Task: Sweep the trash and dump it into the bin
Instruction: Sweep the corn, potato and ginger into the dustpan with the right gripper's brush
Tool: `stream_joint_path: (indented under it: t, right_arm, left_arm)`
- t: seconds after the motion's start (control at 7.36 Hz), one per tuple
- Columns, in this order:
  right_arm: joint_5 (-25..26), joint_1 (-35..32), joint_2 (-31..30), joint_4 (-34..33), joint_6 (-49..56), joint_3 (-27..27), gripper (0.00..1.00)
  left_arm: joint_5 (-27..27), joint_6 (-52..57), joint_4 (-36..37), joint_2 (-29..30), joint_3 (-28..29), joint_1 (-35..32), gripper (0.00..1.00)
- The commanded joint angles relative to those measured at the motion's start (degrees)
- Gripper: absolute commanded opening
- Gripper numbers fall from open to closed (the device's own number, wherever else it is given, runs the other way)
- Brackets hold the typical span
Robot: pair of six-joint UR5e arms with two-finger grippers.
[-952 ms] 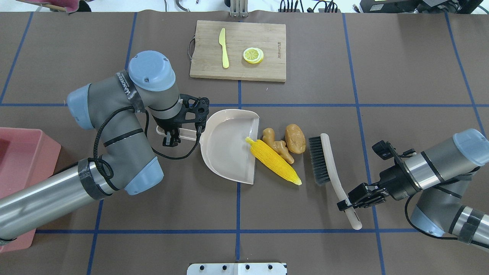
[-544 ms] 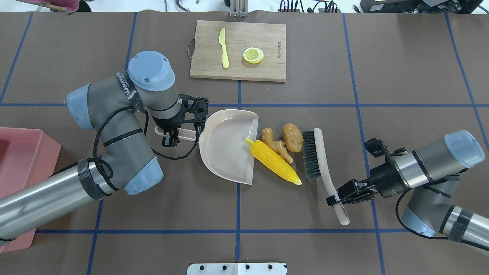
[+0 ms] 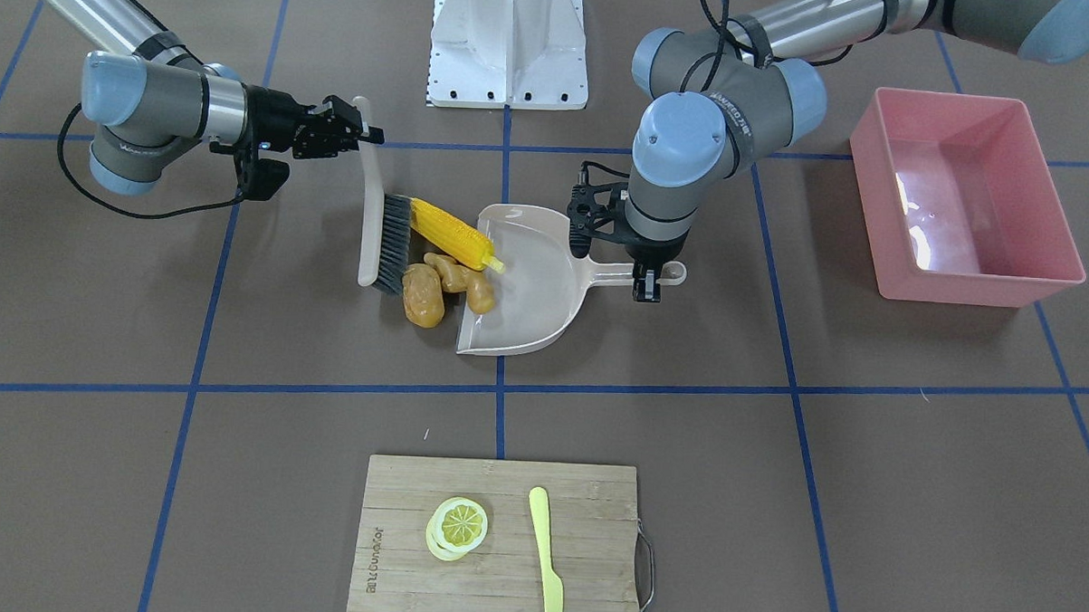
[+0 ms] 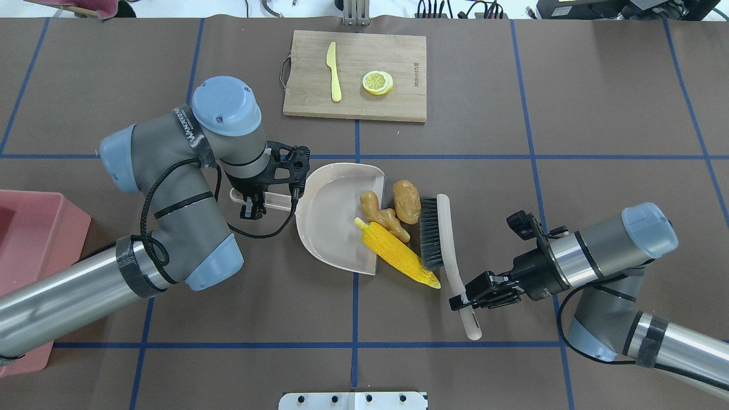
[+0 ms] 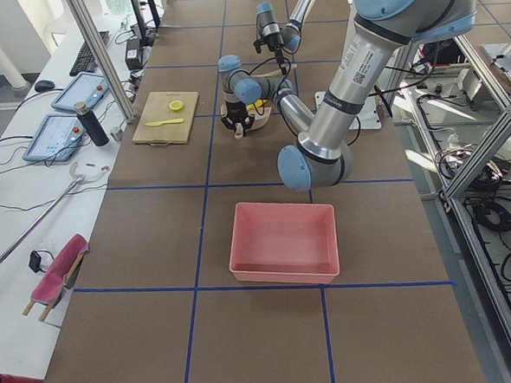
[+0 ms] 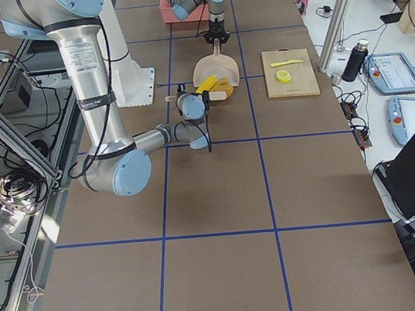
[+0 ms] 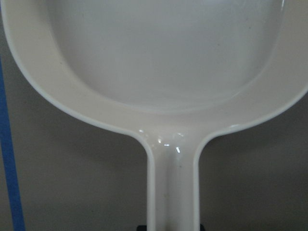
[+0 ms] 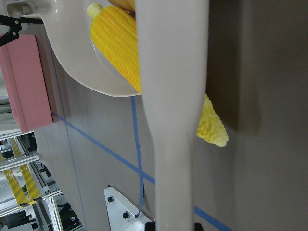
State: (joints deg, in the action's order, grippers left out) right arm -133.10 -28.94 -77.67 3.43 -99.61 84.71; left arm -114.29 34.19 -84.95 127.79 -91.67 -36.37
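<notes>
Well apart, right fingers (image 4: pixel 475 290) on brush (image 4: pixel 448 250), corn cob (image 4: pixel 396 253) at dustpan (image 4: pixel 330 222)

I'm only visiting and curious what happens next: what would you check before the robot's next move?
1. Left gripper shut on dustpan handle: ok.
2. Right gripper shut on brush handle: ok.
3. Bristles against potato and corn: ok.
4. All three inside dustpan: not ok; corn and ginger straddle its lip, potato outside.
5. Dustpan lip flat on table: cannot tell.
6. Bin upright, open: ok.
</notes>
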Motion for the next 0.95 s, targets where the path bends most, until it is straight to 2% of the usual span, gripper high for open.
stream_joint_path:
  t: [0.0,0.14,0.54,0.82]
  right_arm:
    - [2.8,2.6,3.8,-0.7,-0.1,-2.2,0.00]
    - [4.3,3.7,5.8,-0.8,-0.3,-3.4,0.00]
    - [5.0,4.1,11.4,-8.0,-0.8,-3.2,0.00]
    - [4.8,4.1,11.8,-8.8,-0.8,-3.1,0.00]
  left_arm:
    - [-0.1,0.0,0.1,0.1,0.5,0.1,0.00]
    - [-0.1,0.0,0.1,0.1,0.6,0.1,0.00]
    - [-0.1,0.0,0.1,0.1,0.7,0.1,0.00]
    - [-0.1,0.0,0.1,0.0,0.7,0.1,0.00]
